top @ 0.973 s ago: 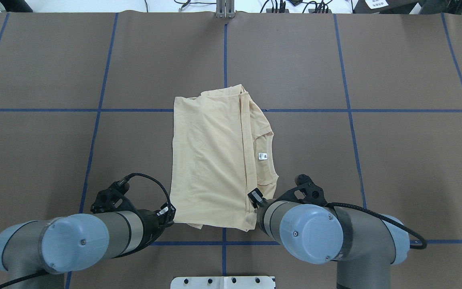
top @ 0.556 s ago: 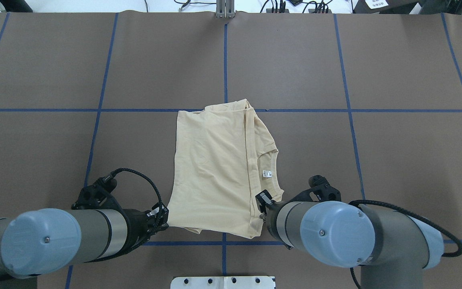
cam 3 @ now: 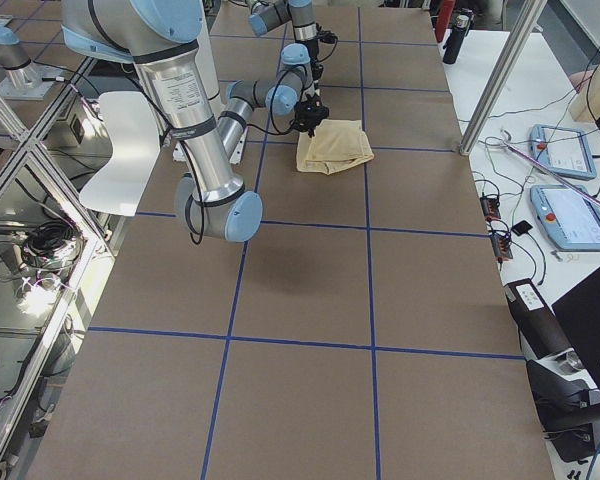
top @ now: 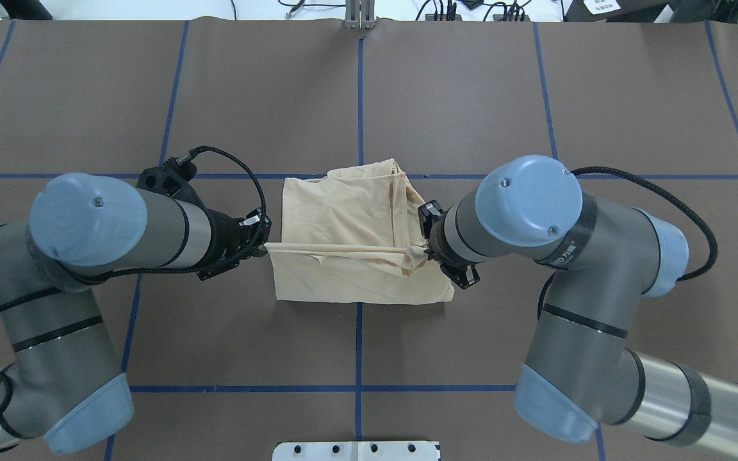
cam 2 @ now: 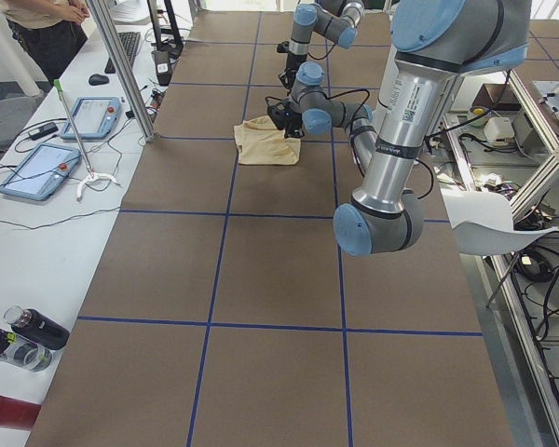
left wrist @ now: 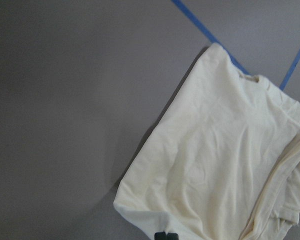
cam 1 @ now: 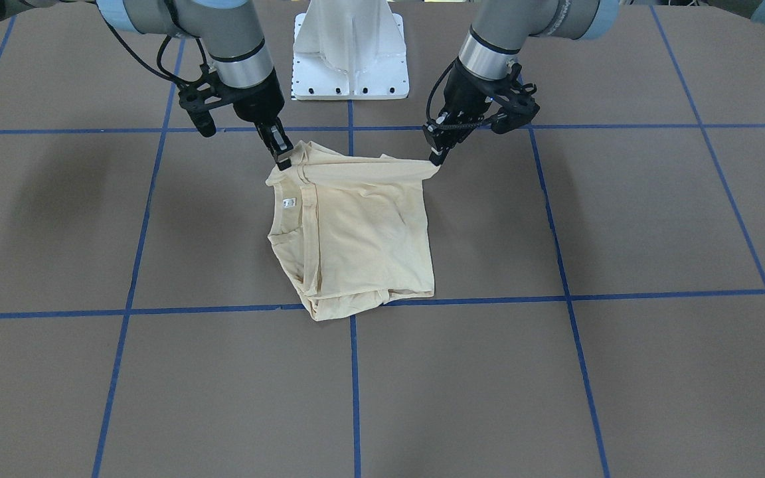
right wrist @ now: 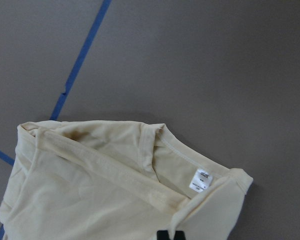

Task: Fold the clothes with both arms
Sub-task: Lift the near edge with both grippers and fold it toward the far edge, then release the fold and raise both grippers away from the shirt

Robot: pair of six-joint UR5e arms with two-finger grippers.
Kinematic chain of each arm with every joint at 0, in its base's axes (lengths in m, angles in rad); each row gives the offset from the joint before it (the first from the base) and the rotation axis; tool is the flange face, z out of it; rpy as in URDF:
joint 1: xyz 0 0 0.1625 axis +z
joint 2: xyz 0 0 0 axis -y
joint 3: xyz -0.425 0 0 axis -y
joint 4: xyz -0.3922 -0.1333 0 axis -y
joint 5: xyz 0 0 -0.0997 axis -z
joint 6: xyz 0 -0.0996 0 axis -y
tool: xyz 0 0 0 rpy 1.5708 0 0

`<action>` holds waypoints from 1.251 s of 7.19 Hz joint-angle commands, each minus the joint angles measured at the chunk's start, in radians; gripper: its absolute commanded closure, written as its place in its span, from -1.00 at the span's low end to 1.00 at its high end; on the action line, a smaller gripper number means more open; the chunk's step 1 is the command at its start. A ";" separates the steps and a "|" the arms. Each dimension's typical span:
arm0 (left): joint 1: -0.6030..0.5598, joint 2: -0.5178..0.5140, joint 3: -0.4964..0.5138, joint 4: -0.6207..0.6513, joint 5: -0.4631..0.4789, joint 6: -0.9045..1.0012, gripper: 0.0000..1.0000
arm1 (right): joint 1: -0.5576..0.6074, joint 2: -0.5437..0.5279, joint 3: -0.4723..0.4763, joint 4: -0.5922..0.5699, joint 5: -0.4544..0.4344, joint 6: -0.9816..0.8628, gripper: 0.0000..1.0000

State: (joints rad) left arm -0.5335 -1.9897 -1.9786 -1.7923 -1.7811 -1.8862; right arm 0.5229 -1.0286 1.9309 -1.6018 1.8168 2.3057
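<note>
1. the left fingers point(cam 1: 435, 157) are pinched tight on one corner of the cream shirt point(cam 1: 362, 232), lifted off the desk point(cam 1: 621, 219).
2. the right fingers point(cam 1: 282, 151) are pinched tight on the opposite corner, beside the collar.
3. the shirt's edge runs taut between the two sets of fingers; the rest drapes down and lies folded on the desk beyond them.
4. the white neck label point(cam 1: 289, 202) faces up just beyond the right fingers.

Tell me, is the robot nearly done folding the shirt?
Partly. The shirt already lies folded into a narrow stack. The left gripper and right gripper each pinch a lifted corner nearest the robot. Left: lay that edge over the far half and let go.
</note>
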 commanded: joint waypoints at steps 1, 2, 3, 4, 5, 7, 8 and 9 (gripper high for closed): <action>-0.048 -0.053 0.125 -0.053 -0.003 0.042 1.00 | 0.077 0.129 -0.203 0.006 0.088 -0.093 1.00; -0.057 -0.073 0.180 -0.088 -0.001 0.042 1.00 | 0.103 0.142 -0.302 0.114 0.110 -0.127 1.00; -0.071 -0.092 0.240 -0.138 0.000 0.044 1.00 | 0.135 0.160 -0.407 0.234 0.158 -0.162 1.00; -0.088 -0.115 0.315 -0.188 0.002 0.067 1.00 | 0.149 0.197 -0.473 0.244 0.171 -0.192 1.00; -0.117 -0.145 0.396 -0.234 0.002 0.102 1.00 | 0.158 0.223 -0.542 0.247 0.173 -0.243 1.00; -0.138 -0.225 0.579 -0.329 0.024 0.130 0.33 | 0.178 0.287 -0.710 0.326 0.183 -0.342 -0.30; -0.167 -0.245 0.668 -0.404 0.032 0.189 -0.02 | 0.192 0.330 -0.810 0.417 0.182 -0.386 -0.99; -0.222 -0.245 0.676 -0.421 0.029 0.235 -0.07 | 0.274 0.366 -0.838 0.419 0.238 -0.476 -1.00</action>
State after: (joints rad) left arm -0.7027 -2.2225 -1.3510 -2.1688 -1.7542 -1.7070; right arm 0.7277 -0.7091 1.1599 -1.2205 2.0109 1.9201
